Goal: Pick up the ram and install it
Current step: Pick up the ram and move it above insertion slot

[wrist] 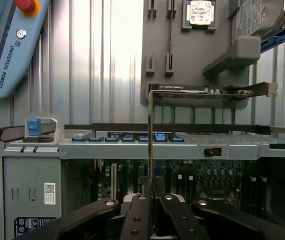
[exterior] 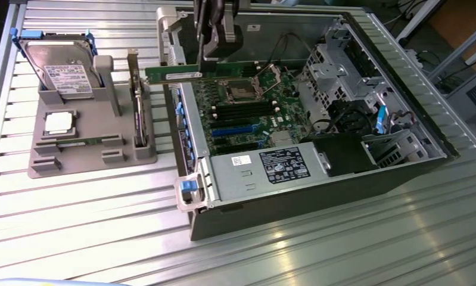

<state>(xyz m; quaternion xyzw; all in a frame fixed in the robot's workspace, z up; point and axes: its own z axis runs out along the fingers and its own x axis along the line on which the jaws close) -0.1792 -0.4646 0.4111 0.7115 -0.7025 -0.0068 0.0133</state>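
The black end effector (exterior: 218, 58) is grasping the long, thin green ram stick (exterior: 186, 75), with the open computer's green motherboard (exterior: 249, 113) lying below it.

The arm reaches straight down, its gripper (exterior: 215, 59) with fingers (wrist: 136, 220) pinched together on the ram's (exterior: 182, 74) upper edge.

Open computer case (exterior: 317, 199), hard drive (exterior: 63, 67), perhaps processor (exterior: 59, 122)
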